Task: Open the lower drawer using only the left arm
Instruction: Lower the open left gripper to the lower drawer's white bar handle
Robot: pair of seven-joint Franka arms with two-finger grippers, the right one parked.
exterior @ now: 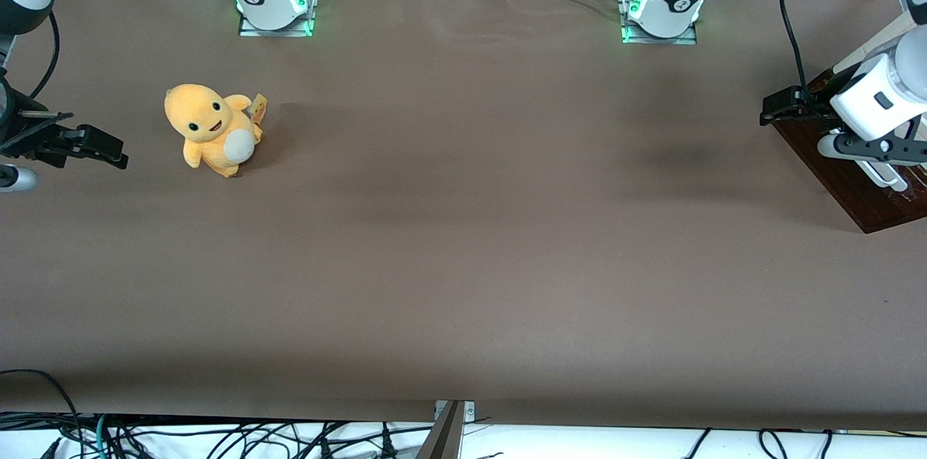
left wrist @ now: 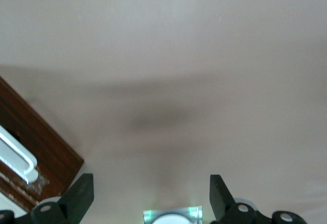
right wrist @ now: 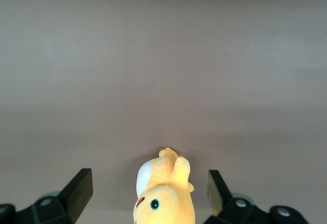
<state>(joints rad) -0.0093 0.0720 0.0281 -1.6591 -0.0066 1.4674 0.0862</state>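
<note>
The lower drawer [exterior: 844,173] shows its dark reddish-brown wood front at the working arm's end of the table, and its white bar handle [exterior: 885,177] is partly covered by the left arm [exterior: 880,100]. My gripper [exterior: 781,107] hangs over the table just beside the corner of that front, apart from the handle. In the left wrist view the gripper [left wrist: 150,198] is open, its black fingers [left wrist: 80,193] spread wide with bare table and part of an arm base between them. The drawer front [left wrist: 48,144] and handle [left wrist: 18,156] lie off to one side of the fingers.
A yellow plush toy [exterior: 212,127] stands toward the parked arm's end of the table, also seen between the parked gripper's fingers as the plush toy [right wrist: 163,196]. Two arm bases [exterior: 660,6] with green lights sit farthest from the front camera. Brown table surface [exterior: 463,227] spans the middle.
</note>
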